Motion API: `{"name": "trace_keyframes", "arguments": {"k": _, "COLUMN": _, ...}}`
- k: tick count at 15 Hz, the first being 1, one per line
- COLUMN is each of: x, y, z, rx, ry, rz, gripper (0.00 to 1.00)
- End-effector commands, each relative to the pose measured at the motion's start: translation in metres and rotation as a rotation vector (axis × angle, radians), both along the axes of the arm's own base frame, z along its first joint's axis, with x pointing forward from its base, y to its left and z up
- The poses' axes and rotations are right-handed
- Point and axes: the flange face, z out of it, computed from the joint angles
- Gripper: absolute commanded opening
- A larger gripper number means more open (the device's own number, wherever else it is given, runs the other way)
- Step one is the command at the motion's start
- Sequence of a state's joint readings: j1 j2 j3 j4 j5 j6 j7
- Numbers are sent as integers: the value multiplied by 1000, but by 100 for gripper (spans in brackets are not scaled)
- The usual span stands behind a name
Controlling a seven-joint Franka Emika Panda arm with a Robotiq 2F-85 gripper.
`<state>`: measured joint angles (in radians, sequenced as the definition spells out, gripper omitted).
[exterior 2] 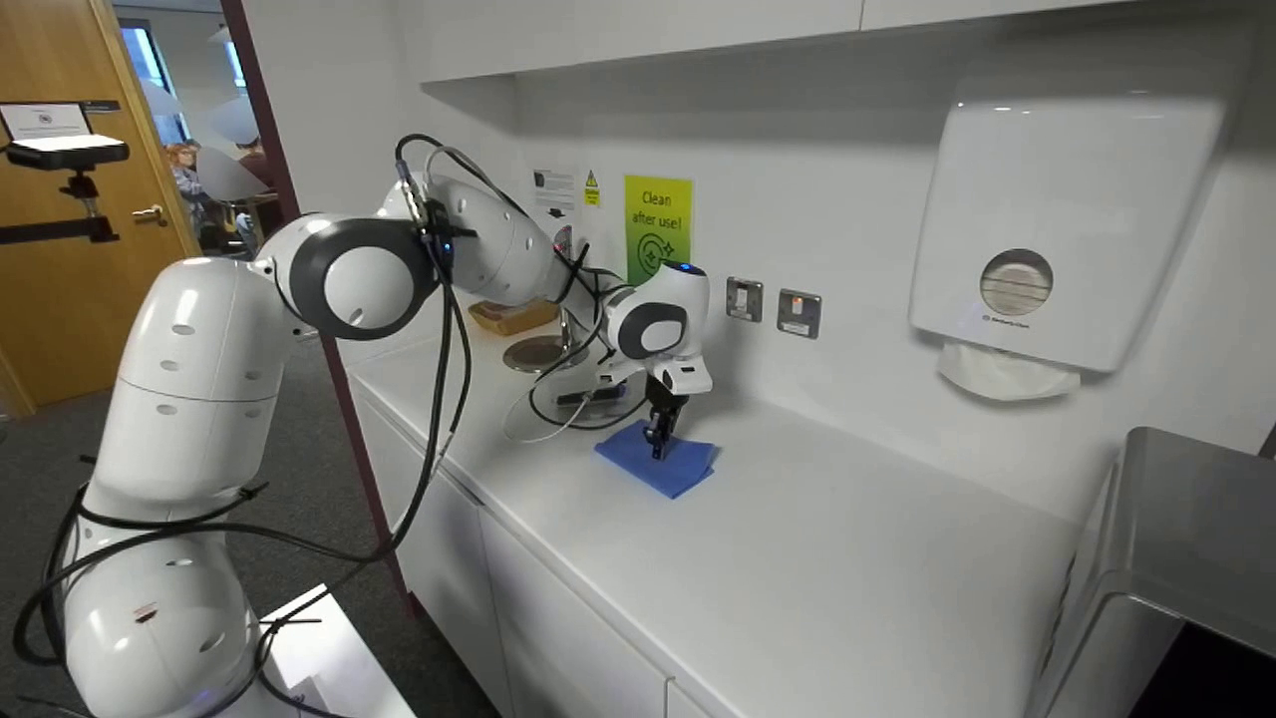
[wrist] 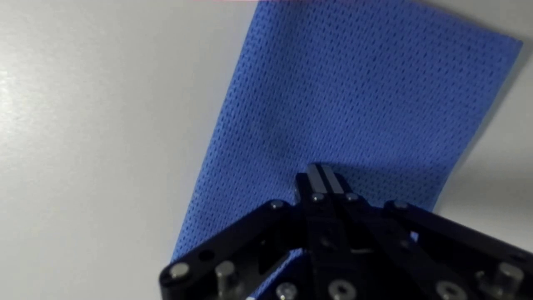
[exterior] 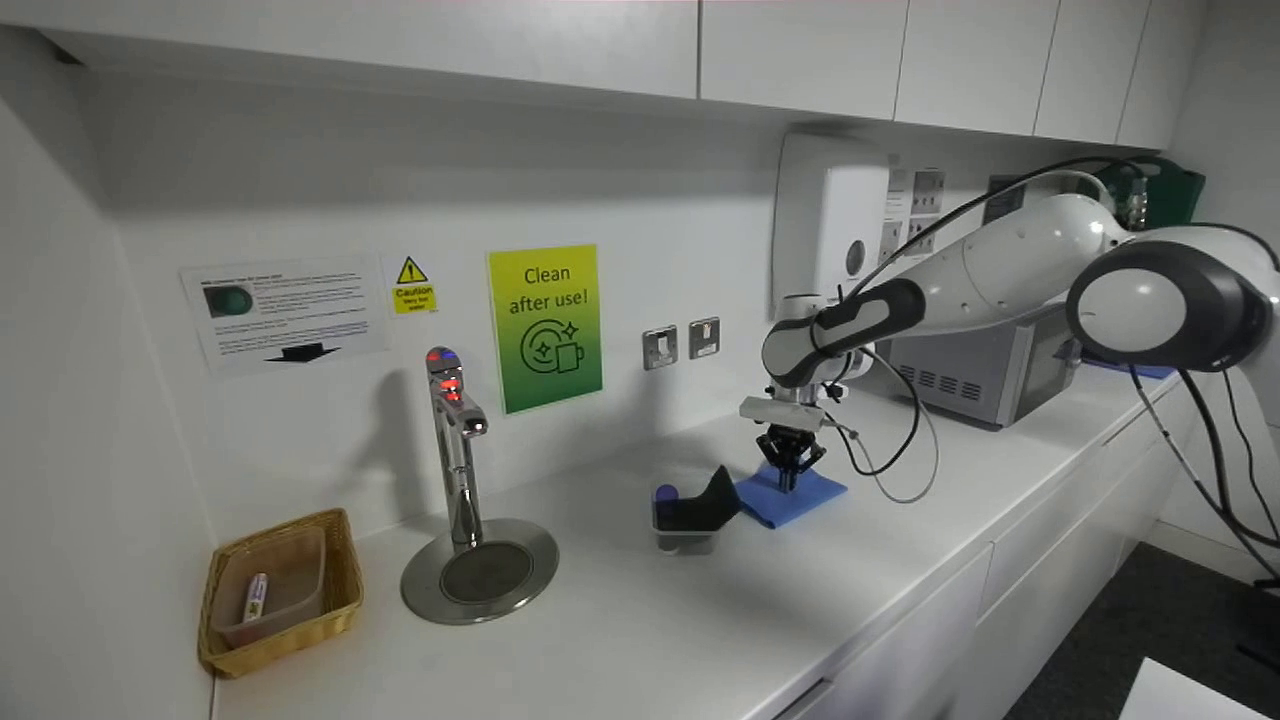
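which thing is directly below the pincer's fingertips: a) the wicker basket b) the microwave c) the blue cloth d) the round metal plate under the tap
C: the wrist view shows the tips of the shut pincer against the blue cloth, and both exterior views show it pointing down at that cloth.

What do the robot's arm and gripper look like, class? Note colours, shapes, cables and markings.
The arm is glossy white with rounded segments, dark grey bands and round white caps at its joints. Black and thinner pale cables run along it. A small reddish mark sits low on it. The gripper is black and angular, with silvery screws and slim grey fingertips.
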<state>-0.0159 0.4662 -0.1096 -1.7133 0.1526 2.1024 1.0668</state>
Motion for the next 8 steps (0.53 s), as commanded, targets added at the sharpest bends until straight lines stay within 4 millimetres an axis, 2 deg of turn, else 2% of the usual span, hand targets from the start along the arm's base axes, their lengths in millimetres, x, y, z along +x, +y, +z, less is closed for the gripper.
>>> {"name": "trace_keyframes", "arguments": {"k": 1, "x": -47, "y": 2, "z": -4, "rx": 12, "ry": 11, "rz": 85, "gripper": 0}}
{"name": "trace_keyframes", "arguments": {"k": 8, "x": -82, "y": -8, "z": -3, "rx": 7, "ry": -18, "rz": 113, "gripper": 0}}
